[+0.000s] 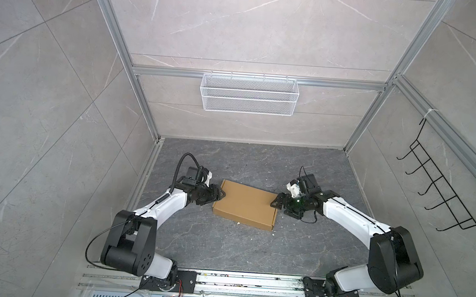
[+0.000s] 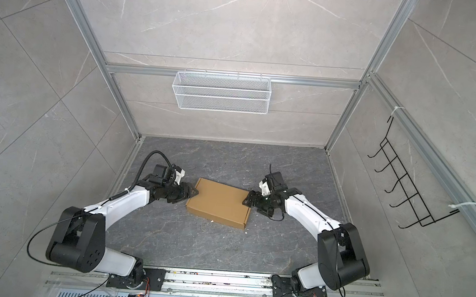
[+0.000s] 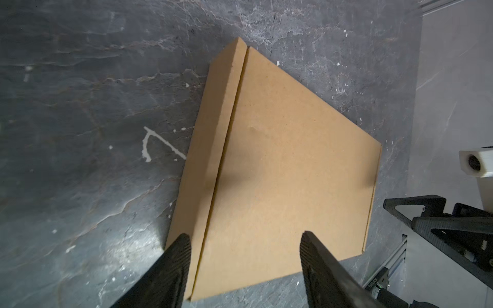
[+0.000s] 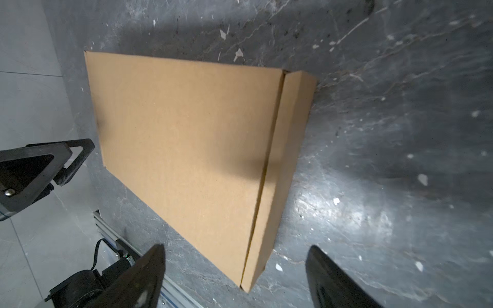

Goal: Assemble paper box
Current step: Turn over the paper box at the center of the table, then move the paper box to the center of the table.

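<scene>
Left arm and right arm reach in from the near rail toward the box, which lies flat and closed on the dark table, midway between them. Left gripper sits at one short end, right gripper at the opposite end. Wrist views show both with fingers spread apart, gripping nothing.
</scene>
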